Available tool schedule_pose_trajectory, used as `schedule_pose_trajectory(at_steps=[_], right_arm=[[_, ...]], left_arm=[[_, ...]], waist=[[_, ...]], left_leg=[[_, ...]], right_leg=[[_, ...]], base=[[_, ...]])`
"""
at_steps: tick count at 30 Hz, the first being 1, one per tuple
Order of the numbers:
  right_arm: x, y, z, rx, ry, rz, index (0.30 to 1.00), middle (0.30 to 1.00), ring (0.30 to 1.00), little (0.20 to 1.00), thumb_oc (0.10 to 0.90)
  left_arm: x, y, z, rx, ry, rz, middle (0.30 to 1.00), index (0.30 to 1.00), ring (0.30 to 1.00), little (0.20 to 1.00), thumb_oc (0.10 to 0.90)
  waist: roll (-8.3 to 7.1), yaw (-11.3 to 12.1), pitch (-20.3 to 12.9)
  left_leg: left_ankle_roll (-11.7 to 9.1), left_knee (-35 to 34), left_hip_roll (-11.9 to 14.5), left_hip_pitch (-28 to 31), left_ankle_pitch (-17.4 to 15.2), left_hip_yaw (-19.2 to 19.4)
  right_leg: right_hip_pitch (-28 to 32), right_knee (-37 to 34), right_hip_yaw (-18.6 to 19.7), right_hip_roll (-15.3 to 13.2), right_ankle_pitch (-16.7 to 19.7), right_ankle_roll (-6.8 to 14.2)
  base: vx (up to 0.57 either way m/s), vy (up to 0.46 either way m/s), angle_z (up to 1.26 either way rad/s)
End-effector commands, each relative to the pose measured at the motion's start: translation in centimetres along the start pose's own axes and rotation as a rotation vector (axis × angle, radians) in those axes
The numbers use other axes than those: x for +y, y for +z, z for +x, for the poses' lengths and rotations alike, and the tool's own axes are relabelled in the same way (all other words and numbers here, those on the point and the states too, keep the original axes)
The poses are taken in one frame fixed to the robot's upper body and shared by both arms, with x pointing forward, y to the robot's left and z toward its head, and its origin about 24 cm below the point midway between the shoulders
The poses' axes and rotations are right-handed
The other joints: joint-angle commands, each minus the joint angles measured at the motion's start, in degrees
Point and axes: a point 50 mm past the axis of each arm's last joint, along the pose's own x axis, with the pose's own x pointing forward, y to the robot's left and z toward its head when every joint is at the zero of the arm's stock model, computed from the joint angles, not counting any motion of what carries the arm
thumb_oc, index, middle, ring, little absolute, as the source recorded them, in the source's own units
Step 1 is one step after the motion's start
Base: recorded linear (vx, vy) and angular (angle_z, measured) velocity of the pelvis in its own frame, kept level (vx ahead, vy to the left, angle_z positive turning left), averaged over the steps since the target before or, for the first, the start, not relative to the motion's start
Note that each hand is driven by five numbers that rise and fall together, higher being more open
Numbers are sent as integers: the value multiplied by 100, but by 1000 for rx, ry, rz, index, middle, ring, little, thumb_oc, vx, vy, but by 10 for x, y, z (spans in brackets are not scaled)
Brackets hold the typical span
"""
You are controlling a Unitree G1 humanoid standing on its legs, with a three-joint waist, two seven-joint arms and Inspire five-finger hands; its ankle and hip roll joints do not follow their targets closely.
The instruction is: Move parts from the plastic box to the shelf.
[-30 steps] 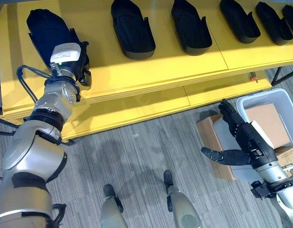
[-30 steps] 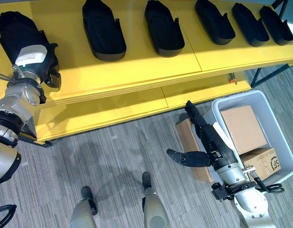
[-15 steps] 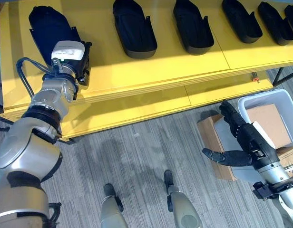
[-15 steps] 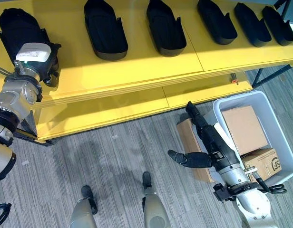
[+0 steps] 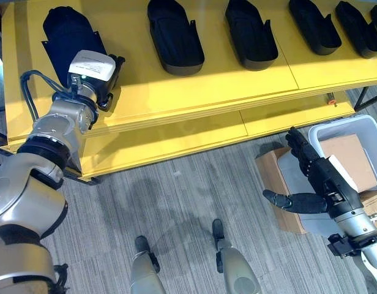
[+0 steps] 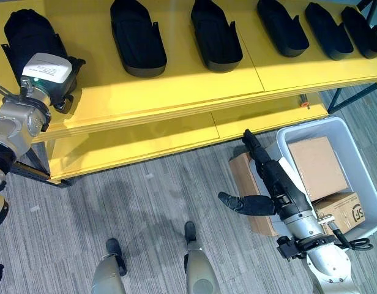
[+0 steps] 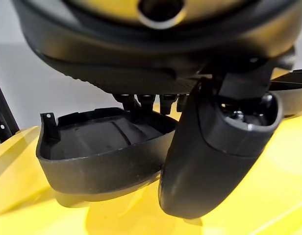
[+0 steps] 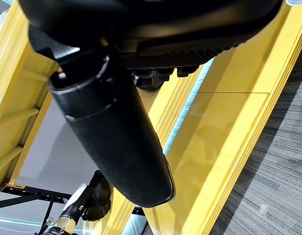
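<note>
A black moulded part [image 5: 69,33] lies at the left end of the yellow shelf [image 5: 207,92]. My left hand [image 5: 93,73] is at its near end. In the left wrist view its fingers [image 7: 141,102] dip inside the part [image 7: 97,147] and the thumb [image 7: 210,156] stands against the outside of the wall, the hand still open. My right hand [image 5: 317,177] hovers low over the floor beside the grey plastic box [image 5: 344,121]. Its fingers are straight, the thumb is spread, and it holds nothing.
Several more black parts [image 5: 175,37] lie in a row along the shelf top. The plastic box holds cardboard boxes [image 6: 317,159], and another cardboard box [image 5: 271,177] stands on the floor against it. Grey carpet stretches between shelf and box.
The whole picture has slid slightly, so the camera moved. My left hand stays at the part's end and my right hand keeps its open pose beside the box.
</note>
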Motion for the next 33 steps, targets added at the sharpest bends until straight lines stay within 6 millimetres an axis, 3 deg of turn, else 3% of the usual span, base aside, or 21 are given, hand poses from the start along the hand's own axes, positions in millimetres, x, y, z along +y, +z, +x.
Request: schedule_pose_trajectory(at_steps=[1,33], right_arm=[[-26,57,4,-295,-97,-114,1000,1000,1000,1000,900],[-27,62,1,-314,-92,-116,1000,1000,1000,1000,900]], left_arm=[[43,-31,-5,59,163,55,1000,1000,1000,1000,900],[30,-54,-14,103,93,180,1000,1000,1000,1000,900]], waist=[[34,41,-188],[72,39,-180]], left_leg=[[159,-13,118,-26,-34,47],[161,49,120,-77,-43,72]], right_leg=[[885,384,-189,-180,-978,81],[844,405,-167,-197,-964,98]], base=[[0,0,0],[0,0,0]])
